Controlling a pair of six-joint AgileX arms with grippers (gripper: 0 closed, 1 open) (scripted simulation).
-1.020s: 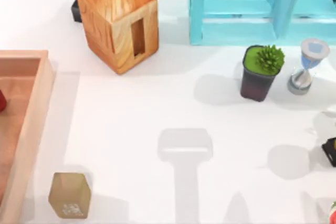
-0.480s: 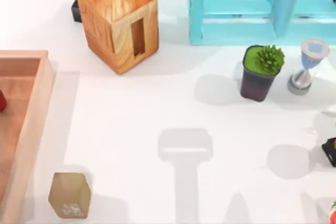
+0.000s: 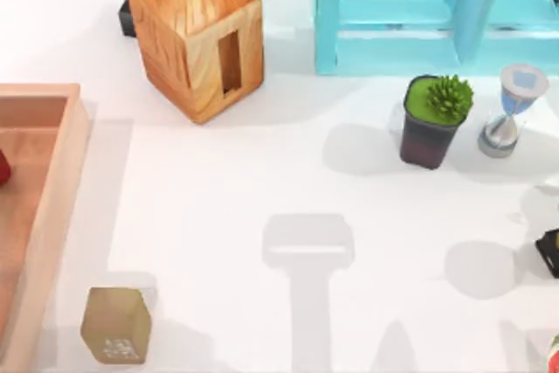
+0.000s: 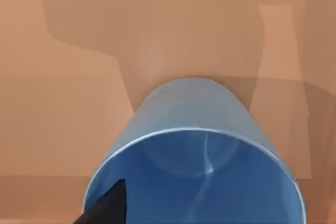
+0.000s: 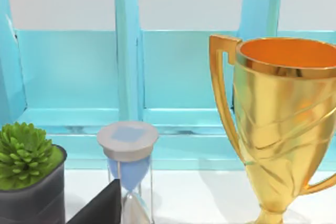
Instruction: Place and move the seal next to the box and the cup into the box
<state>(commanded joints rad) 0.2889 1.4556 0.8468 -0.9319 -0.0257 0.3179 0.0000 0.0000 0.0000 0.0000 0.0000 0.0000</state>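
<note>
the seal (image 3: 115, 326), a small tan-brown block with faint white marks on its near face, sits on the white table (image 3: 262, 189) near the front edge on the left side, just beside the right wall of the box (image 3: 54, 207) with a thin strip of table between them. the box is a shallow tray of light reddish-brown wood cut off by the left edge of the top view, and a small dark red thing (image 3: 3, 168) lies inside it at that edge. in the left wrist view the cup (image 4: 194, 145) is seen close up, plain blue and tapered, its open mouth toward the camera and its narrower base toward the reddish-brown wooden floor of the box (image 4: 63, 87). one dark finger (image 4: 107, 208) of the left gripper shows at the cup's rim, and i cannot tell whether the fingers are clamped on the cup or apart. farther back on the table stands a glossy wooden cube with a slot (image 3: 199, 37), and to its right a turquoise shelf frame (image 3: 419, 15). in front of the frame are a dark pot with a green plant (image 3: 432, 120) and an hourglass (image 3: 511, 109). the right wrist view looks across the plant pot, the hourglass and a gold trophy (image 5: 283, 124) toward the shelf frame, with a dark fingertip (image 5: 100, 208) of the right gripper at the lower edge; i cannot tell whether those fingers are apart or together.
</note>
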